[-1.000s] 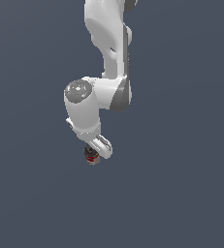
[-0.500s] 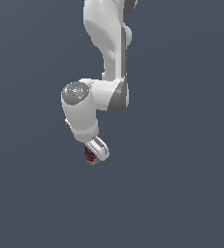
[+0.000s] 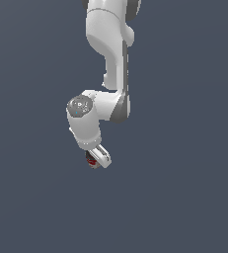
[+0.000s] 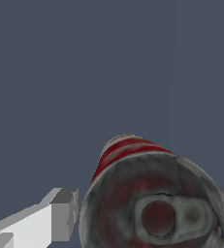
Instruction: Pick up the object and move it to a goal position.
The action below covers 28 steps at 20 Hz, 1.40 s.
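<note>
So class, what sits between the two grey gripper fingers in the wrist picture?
The small red-banded can with a grey metal top sits between the gripper's fingers, filling the gap; the wrist view shows this.

Red-and-white striped can [image 4: 152,203] with grey top; white arm [image 3: 108,54].

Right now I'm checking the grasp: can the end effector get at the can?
Probably yes: the can already sits between the end effector's fingers, with nothing in the way. Whether they press on it isn't clear.
</note>
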Available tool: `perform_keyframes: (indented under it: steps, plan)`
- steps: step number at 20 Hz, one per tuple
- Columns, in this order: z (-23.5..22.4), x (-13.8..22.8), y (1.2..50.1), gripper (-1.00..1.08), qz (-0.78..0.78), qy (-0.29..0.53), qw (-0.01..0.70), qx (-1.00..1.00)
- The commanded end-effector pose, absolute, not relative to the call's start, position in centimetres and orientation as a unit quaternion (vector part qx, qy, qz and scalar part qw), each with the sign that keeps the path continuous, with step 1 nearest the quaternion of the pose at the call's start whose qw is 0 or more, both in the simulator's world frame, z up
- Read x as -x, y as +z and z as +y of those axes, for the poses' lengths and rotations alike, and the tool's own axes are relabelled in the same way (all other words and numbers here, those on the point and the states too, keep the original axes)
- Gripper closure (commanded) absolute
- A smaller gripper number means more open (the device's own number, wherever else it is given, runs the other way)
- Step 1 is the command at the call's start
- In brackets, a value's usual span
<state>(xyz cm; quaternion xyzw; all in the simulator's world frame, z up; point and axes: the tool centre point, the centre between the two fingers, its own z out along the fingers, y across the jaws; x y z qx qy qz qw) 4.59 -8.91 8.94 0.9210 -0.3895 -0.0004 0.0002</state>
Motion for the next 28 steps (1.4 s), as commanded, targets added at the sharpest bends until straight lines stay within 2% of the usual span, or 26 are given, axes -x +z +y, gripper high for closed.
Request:
perform_keyframes:
  steps: [1,6,7,20,28]
  plan:
    - [-8.9,-4.6,8.0,-0.92,-0.39,0.0,0.0,-0.921]
    - [-8.9,-4.7,7.7,-0.92,-0.39,0.0,0.0,-0.921]
    - [-8.9,-4.7,7.7,1.08,-0.39,0.0,0.0,-0.921]
    - [-8.9,-4.6,7.9,1.08,-0.39,0.0,0.0,-0.921]
    - [-8.9,-3.3,10.0,1.08,-0.39,0.0,0.0,-0.921]
